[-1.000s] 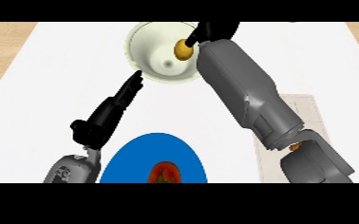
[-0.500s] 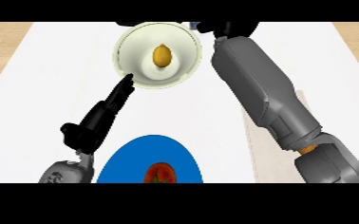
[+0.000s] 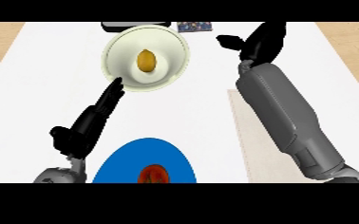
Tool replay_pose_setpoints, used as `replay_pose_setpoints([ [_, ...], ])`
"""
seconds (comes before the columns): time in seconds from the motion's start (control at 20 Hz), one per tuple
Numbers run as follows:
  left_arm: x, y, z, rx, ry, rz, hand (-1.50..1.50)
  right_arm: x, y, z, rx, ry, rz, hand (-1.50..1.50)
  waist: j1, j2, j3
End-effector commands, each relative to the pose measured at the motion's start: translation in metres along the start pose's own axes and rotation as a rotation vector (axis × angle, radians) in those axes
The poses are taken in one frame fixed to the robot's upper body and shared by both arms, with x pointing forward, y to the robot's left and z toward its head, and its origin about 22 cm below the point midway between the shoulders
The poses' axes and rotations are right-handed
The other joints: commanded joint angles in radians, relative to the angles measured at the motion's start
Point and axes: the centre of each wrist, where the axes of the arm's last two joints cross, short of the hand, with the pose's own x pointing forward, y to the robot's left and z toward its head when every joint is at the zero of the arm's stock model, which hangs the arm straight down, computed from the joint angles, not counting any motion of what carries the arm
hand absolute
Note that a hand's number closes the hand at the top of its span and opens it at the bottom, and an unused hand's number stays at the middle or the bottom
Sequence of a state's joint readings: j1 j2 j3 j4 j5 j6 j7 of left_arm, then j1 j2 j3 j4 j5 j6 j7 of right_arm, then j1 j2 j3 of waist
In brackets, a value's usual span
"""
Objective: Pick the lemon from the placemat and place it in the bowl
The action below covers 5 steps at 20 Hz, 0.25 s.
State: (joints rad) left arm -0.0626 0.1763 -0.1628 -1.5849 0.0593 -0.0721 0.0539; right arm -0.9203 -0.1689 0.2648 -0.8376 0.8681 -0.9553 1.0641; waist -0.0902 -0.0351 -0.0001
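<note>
The yellow lemon (image 3: 146,60) lies in the middle of the cream bowl (image 3: 175,43) at the back of the white counter. My right hand (image 3: 261,43) hangs open to the right of the bowl, apart from it and holding nothing. My left hand (image 3: 91,121) stretches up from the lower left with straight fingers, their tips just below the bowl's near-left rim. The beige placemat (image 3: 240,123) shows as a strip under my right forearm, mostly hidden by it.
A blue plate (image 3: 119,163) with a red tomato-like item (image 3: 154,174) sits at the near edge. A dark flat object (image 3: 116,26) and a small patterned item (image 3: 195,26) lie behind the bowl. Wooden floor shows past both counter sides.
My right hand let go of the lemon, which now rests in the bowl, and has drawn back to the right. The view has shifted so the bowl sits further left.
</note>
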Motion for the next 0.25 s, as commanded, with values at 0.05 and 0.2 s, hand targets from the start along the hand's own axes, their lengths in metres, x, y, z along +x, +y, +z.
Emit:
replay_pose_setpoints([
  [0.05,-0.007,0.003,0.012,0.005,-0.003,-0.01,0.0,-0.064,-0.033,0.008,-0.001,0.052,-0.046,-1.5,-0.012,0.001,0.001],
  [0.2,0.001,0.009,0.006,0.009,0.004,0.0,0.0,-0.074,-0.059,0.025,0.033,0.045,-0.103,-1.5,-0.019,0.001,0.0],
])
